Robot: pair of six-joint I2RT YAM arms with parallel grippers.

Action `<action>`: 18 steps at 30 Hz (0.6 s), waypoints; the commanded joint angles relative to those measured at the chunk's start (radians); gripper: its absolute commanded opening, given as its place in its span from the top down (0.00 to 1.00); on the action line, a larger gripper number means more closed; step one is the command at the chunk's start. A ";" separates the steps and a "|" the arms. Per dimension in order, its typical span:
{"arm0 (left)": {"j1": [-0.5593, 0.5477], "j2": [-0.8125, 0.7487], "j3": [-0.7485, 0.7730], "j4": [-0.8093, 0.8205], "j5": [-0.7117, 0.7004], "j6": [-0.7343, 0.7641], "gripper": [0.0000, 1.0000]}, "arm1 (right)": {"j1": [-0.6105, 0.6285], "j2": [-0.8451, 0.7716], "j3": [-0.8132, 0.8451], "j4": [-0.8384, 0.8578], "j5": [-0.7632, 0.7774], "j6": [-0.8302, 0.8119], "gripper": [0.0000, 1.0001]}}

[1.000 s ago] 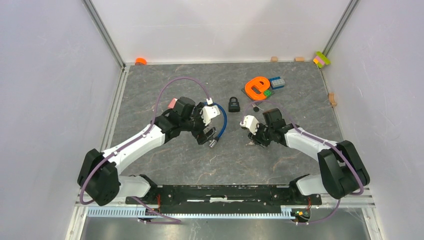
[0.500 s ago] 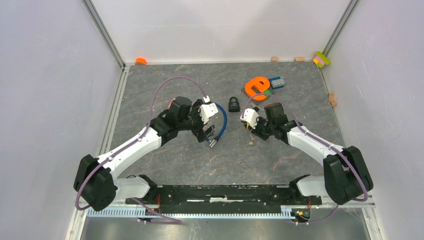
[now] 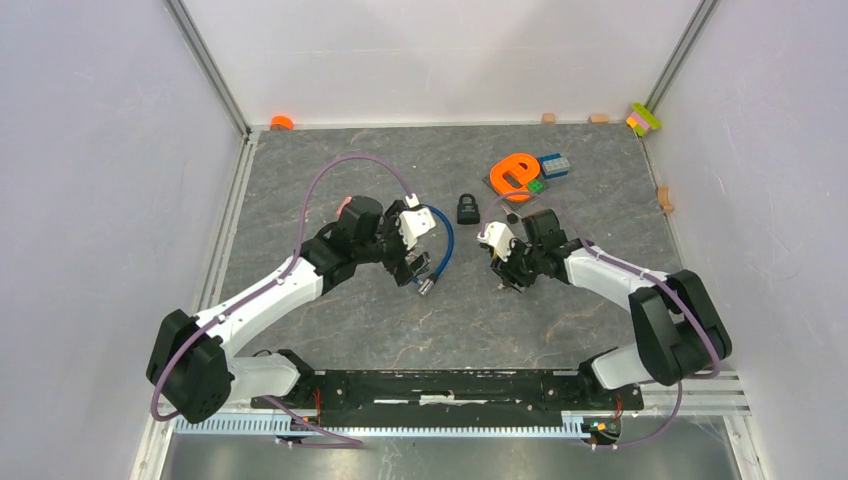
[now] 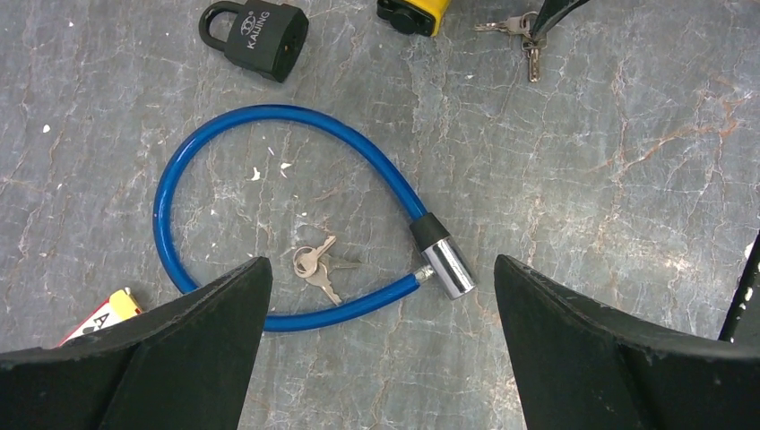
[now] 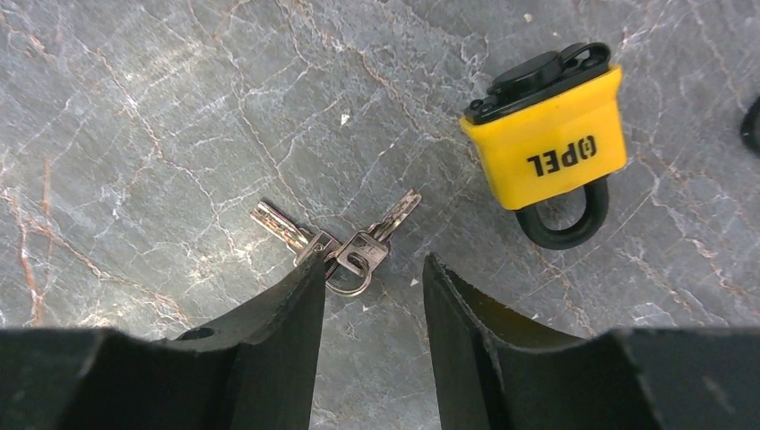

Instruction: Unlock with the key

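— Jaws on my right arm stood partly apart and grasped nothing. The key bunch (image 5: 336, 244) lay flat on the desk (image 5: 134, 107) right at their tips, its ring between them.

— Why straddle it like that?

— I read it as lining up a pick, with one tip on each side of the ring so that a squeeze would catch it. The yellow padlock (image 5: 548, 125) lay on its side just beside the keys, shackle pointing back toward my wrist. That put the lock close by once a key was up.

— And your left arm?

— Its jaws were released, spread fully wide, and held nothing. They hung over the blue cable lock (image 4: 269, 179), which had a second pair of keys (image 4: 314, 262) inside its loop. I took that arm as parked clear, ready to steady a lock. The black padlock (image 4: 255, 31) sat apart, beyond the cable.

— What differed from a second before?

— Half a second earlier the right wrist had swung up, leaving the keys bare on the desk. Then it had come back down over them. The keys had not been lifted. The left arm had shifted only slightly, and the black padlock had not moved.
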State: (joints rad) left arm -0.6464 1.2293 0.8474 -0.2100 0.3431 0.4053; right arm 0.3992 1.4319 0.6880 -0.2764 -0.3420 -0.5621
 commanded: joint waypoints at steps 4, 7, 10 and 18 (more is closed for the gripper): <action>-0.001 -0.032 -0.010 0.046 0.025 -0.034 0.00 | 0.003 0.053 0.018 -0.018 0.016 -0.005 0.53; -0.001 -0.036 -0.013 0.049 0.030 -0.036 0.00 | 0.004 0.065 0.013 -0.020 0.017 -0.015 0.56; -0.001 -0.044 -0.020 0.059 0.028 -0.038 0.00 | 0.002 0.071 0.019 -0.027 0.020 -0.018 0.65; -0.001 -0.054 -0.039 0.086 0.024 -0.051 0.00 | 0.004 0.038 0.044 -0.038 0.008 -0.028 0.87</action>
State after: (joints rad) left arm -0.6464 1.2076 0.8158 -0.1833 0.3489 0.3882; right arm 0.3992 1.4746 0.7013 -0.2756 -0.3542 -0.5713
